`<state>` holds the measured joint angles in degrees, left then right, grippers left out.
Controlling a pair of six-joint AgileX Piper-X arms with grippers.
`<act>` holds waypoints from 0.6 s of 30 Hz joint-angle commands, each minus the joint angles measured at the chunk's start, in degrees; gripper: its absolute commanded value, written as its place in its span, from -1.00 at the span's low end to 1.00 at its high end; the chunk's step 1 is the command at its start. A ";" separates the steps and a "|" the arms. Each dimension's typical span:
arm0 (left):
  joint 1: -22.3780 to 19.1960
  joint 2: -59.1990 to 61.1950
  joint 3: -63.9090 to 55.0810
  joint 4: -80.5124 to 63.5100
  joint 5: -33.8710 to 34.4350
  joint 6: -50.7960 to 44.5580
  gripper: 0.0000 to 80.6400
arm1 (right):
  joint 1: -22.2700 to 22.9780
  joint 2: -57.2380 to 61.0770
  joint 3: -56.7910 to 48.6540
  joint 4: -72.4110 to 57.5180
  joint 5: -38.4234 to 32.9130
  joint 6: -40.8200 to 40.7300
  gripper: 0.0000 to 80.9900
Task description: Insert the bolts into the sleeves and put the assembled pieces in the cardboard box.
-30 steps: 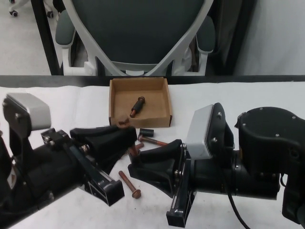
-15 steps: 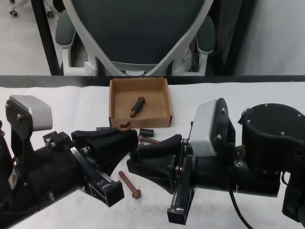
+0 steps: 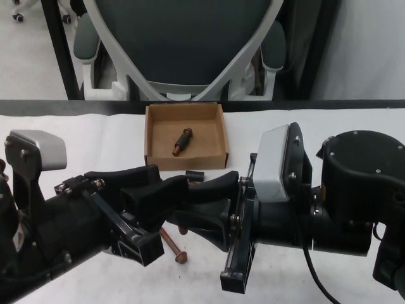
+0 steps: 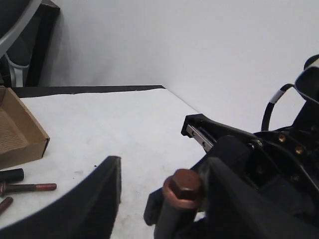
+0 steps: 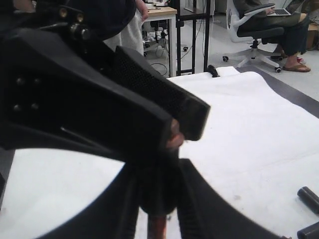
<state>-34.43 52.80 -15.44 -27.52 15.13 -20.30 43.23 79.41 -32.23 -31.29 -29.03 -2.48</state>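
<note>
Both arms held low, pointing inward, grippers meeting tip to tip at bench centre. Left gripper (image 4: 162, 172): fingers (image 4: 99, 199) spread apart. Right gripper (image 5: 159, 191): clamped on what looks like a dark sleeve (image 4: 167, 224), held between the left fingers.

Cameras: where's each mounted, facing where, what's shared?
High view: behind the robot, looking forward-down over the bench at the cardboard box; left arm and right arm show.
Left wrist view: on left wrist, facing across its open jaws to a bolt.
Right wrist view: on right wrist, facing its jaws shut on a sleeve.
Shared: each wrist view sees the other arm close by.
</note>
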 commanded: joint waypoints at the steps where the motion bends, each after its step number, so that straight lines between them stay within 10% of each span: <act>1: 0.01 -0.24 -0.17 -0.84 -1.60 -0.45 0.18 | -0.06 -0.83 -1.18 -1.11 -0.68 0.02 -0.99; 18: 7.23 -2.10 -0.28 2.00 -2.61 -1.53 0.18 | -7.67 -1.16 -11.07 21.57 3.44 2.48 -0.99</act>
<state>-27.58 51.58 -15.44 -25.28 11.93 -21.50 38.50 79.28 -38.61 -19.52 -26.47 1.64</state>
